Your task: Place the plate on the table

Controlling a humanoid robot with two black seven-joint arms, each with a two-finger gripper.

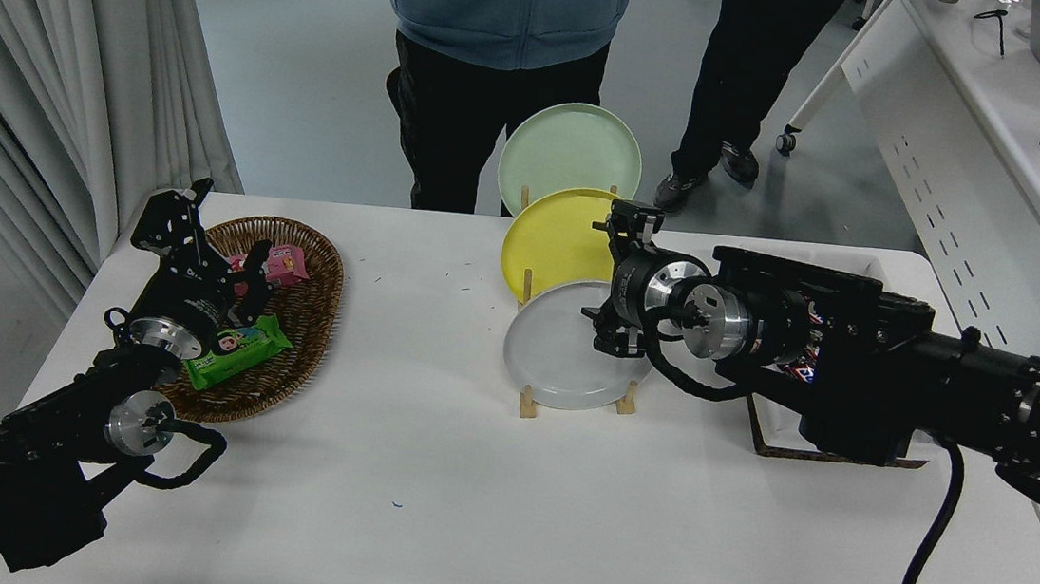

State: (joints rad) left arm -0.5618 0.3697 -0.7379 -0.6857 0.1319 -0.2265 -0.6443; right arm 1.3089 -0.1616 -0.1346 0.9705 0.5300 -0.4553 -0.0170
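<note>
The light grey plate (pixel 552 352) stands upright in the front slot of a wooden rack (pixel 528 403) on the white table (pixel 460 515). A yellow plate (pixel 552 238) and a pale green plate (pixel 567 149) stand behind it. My right gripper (pixel 613 282) comes in from the right and is open. Its fingers stand one above the other at the grey plate's upper right rim, overlapping the grey and yellow plates. I cannot tell whether they touch a plate. My left gripper (pixel 209 248) is parked open at the lower left, over a wicker basket.
The wicker basket (pixel 313 310) holds snack packets at the left. A dark-edged tray (pixel 759 439) lies behind my right arm. Two people stand at the far side (pixel 500 4). A white perforated desk (pixel 964 134) with a laptop is at the upper right.
</note>
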